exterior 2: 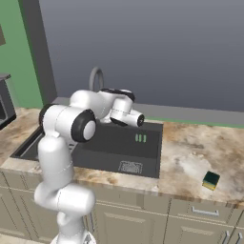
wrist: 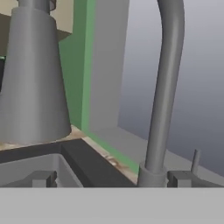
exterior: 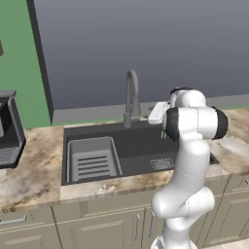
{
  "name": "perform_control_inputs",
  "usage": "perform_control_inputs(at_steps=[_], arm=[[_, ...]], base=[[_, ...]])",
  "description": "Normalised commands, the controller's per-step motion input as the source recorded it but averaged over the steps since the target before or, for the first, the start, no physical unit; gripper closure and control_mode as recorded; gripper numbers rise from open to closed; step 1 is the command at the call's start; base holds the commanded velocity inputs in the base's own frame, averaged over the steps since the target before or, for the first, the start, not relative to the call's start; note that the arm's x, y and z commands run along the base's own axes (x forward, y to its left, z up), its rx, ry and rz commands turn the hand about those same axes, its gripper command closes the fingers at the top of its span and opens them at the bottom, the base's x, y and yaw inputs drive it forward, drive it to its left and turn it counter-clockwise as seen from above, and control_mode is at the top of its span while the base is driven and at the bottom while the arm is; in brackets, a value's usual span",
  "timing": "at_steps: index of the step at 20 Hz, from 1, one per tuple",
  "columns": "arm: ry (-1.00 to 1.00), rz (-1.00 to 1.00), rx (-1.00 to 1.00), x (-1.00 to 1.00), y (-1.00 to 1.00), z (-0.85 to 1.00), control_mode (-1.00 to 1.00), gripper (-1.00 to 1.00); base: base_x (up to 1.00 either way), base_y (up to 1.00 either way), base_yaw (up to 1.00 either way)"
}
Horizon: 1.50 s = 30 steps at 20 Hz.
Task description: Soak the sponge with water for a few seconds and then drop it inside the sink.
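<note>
The sponge point(exterior 2: 211, 180), a small yellow block with a dark green top, lies on the marble counter to the right of the sink point(exterior 2: 151, 127), far from my hand. My gripper point(wrist: 113, 179) is open, its fingertips point(wrist: 43, 179) wide apart and nothing between them. It hovers over the back of the dark basin and points at the grey gooseneck faucet point(wrist: 164, 87), which stands close ahead. In the left base view the faucet point(exterior: 131, 97) rises just left of my white hand point(exterior: 158, 113). The water is out of view.
A grey slotted rack point(exterior: 92, 160) fills the sink's left part, and a square drain grate point(exterior: 162, 164) sits front right. A dark coffee machine point(exterior: 7, 131) stands on the left counter. A grey cone-shaped body point(wrist: 35, 78) looms left of the faucet in the hand view.
</note>
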Motion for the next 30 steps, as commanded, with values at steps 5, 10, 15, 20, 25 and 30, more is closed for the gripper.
perform_control_inputs(at_steps=[5, 10, 15, 20, 25, 30], arm=[[0.0, 0.0, 0.0, 0.23, 0.01, -0.09, -1.0, -1.0], [0.0, 0.0, 0.0, 0.16, 0.06, -0.12, -1.0, -1.0], [0.0, 0.0, 0.0, 0.24, 0.08, -0.14, -1.0, -1.0], [0.0, 0.0, 0.0, 0.26, 0.09, -0.16, -1.0, -1.0], [0.0, 0.0, 0.0, 0.29, 0.01, -0.16, -1.0, -1.0], [-0.01, 0.0, 0.0, 0.23, 0.0, -0.26, -1.0, -1.0]], base=[[0.0, 0.0, 0.0], [0.0, 0.0, 0.0], [0.0, 0.0, 0.0], [0.0, 0.0, 0.0], [0.0, 0.0, 0.0], [0.0, 0.0, 0.0]])
